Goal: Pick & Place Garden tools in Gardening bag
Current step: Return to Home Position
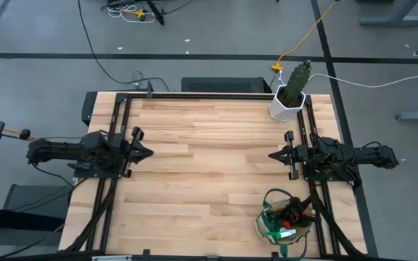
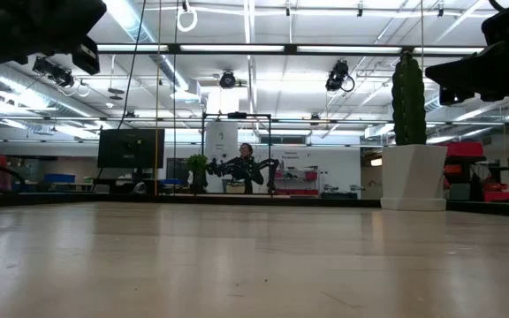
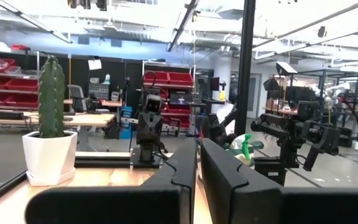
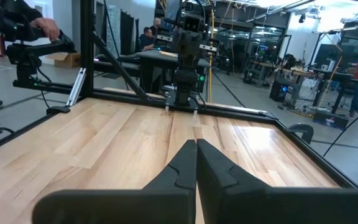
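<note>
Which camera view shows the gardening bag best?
The high view: it shows the gardening bag from above, with tools inside. The left wrist view catches little beyond a spray bottle sticking out; the low and right wrist views do not show it.

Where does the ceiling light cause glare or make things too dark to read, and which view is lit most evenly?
Low view: lamps shine from behind, so the cactus, the left arm and the right arm are dark silhouettes; left wrist view: part of the ceiling burns out to white; high view: even light on the table, soft shadows only, the gardening bag reads well.
</note>
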{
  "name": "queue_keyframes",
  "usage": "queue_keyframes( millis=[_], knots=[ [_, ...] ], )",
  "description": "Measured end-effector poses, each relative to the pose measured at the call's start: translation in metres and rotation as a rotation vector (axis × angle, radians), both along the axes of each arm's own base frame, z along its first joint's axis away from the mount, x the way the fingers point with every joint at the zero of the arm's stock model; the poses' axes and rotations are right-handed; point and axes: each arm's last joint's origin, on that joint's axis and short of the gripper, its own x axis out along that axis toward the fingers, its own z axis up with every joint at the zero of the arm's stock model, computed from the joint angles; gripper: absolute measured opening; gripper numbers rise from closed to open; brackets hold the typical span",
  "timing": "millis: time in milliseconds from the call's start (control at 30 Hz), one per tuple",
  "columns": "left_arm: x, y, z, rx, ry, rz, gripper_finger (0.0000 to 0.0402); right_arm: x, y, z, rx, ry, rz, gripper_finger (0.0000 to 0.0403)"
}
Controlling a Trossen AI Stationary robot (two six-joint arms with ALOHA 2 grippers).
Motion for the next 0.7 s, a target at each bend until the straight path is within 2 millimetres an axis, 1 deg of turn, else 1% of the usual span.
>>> queue_keyframes(
  millis=[700],
  knots=[
    [-0.0061, 0.0016, -0.0082, -0.009, 0.068, 0.046, 0.0030, 0.0000, 0.0000, 0.0000, 0.000, 0.000, 0.000, 0.0009]
  ],
)
